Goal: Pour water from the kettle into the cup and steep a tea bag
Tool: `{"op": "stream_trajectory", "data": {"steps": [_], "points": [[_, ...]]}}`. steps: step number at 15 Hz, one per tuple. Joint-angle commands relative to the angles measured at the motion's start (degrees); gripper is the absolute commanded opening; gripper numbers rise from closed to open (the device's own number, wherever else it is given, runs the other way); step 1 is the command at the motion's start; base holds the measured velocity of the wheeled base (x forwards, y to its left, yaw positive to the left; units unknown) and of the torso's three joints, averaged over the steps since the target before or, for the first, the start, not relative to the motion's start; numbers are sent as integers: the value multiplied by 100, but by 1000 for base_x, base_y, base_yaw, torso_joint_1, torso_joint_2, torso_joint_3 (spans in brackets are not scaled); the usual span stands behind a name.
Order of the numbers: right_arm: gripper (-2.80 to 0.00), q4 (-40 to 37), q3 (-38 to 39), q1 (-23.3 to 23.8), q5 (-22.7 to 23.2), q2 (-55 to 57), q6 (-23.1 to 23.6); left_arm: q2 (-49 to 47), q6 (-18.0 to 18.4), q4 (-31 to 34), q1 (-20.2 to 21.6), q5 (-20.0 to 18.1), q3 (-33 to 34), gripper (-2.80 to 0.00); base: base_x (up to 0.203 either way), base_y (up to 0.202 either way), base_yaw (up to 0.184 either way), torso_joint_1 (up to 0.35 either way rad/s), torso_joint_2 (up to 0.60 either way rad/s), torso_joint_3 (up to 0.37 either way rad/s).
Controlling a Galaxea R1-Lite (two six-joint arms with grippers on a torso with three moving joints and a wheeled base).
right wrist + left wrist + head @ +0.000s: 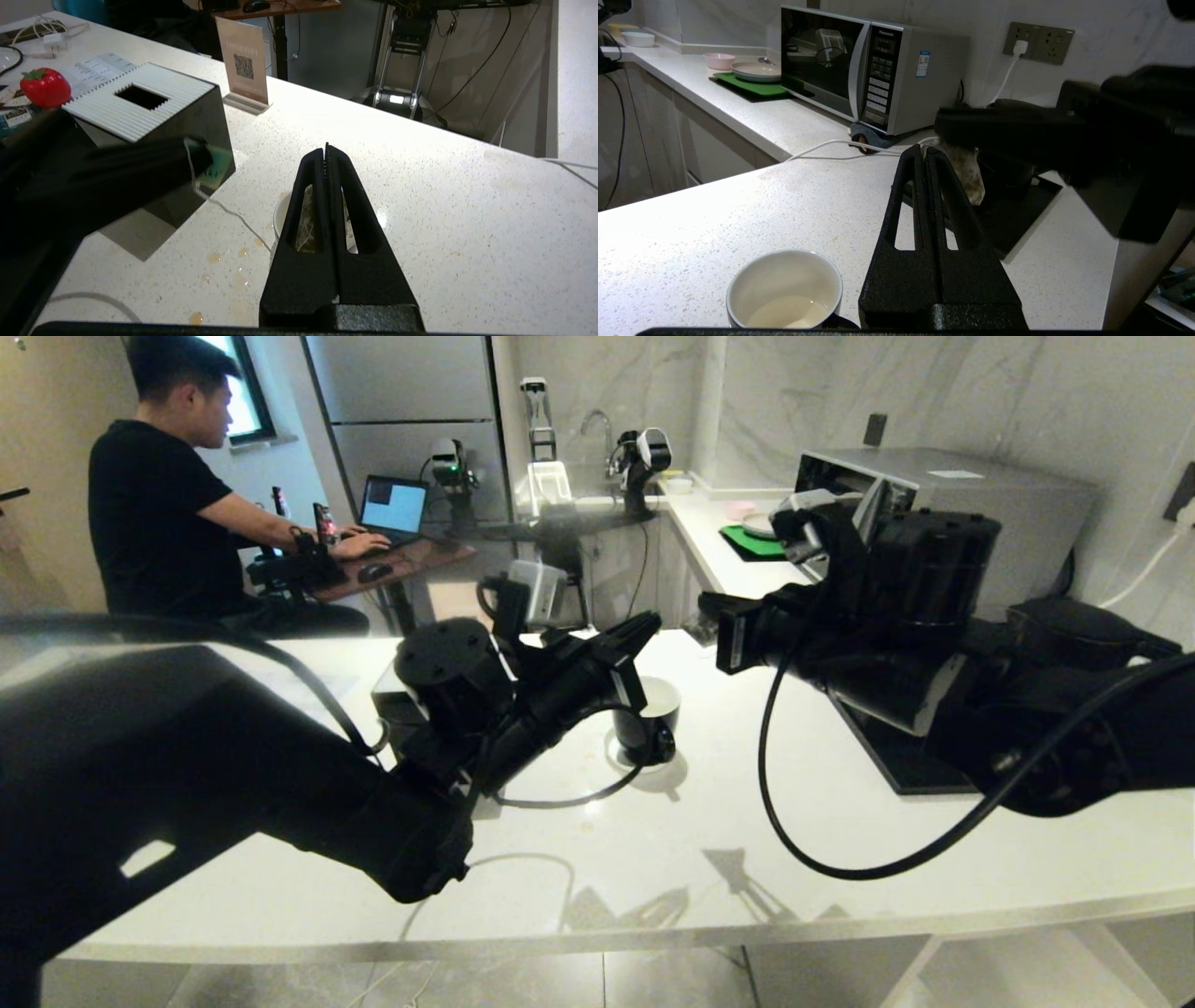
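Observation:
My left gripper [644,621] [924,149] is shut on the green tag [217,165] of the tea bag. The white string [233,217] runs down from the tag to the pale, stained tea bag [969,175] [306,224]. The bag hangs just under my right gripper [327,149] [705,604], which is shut with nothing showing between its tips. The black cup [649,733] [784,289] stands on the counter below both grippers, with a little pale liquid in it. The kettle [1011,175] stands on a black tray [1017,228], mostly hidden behind my right arm.
A black tissue box with a ribbed white top [140,93] stands left of the cup, with a QR sign [245,70] behind it. Brown drops [215,256] lie on the counter. The microwave [859,79] and a white cable [831,144] are at the back. A person [159,513] sits at a desk.

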State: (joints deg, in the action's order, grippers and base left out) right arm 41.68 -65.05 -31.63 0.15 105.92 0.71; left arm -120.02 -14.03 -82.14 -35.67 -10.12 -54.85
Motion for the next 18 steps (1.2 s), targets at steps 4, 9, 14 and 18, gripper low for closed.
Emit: {"op": "stream_trajectory", "data": {"steps": [4,9,14,18], "points": [[-280,139,353,-1,-6,-2,0,-4,-12,-48,16,2,0,-280,0,0,0,0,0,0],[-280,129,385,-1,-6,-2,0,-13,-12,-48,25,2,0,-280,0,0,0,0,0,0],[0,139,476,-1,-6,-54,0,-13,-12,-48,16,2,0,-280,0,0,0,0,0,0],[0,148,432,-1,-6,-82,0,-4,-12,-48,25,2,0,-280,0,0,0,0,0,0]]}}
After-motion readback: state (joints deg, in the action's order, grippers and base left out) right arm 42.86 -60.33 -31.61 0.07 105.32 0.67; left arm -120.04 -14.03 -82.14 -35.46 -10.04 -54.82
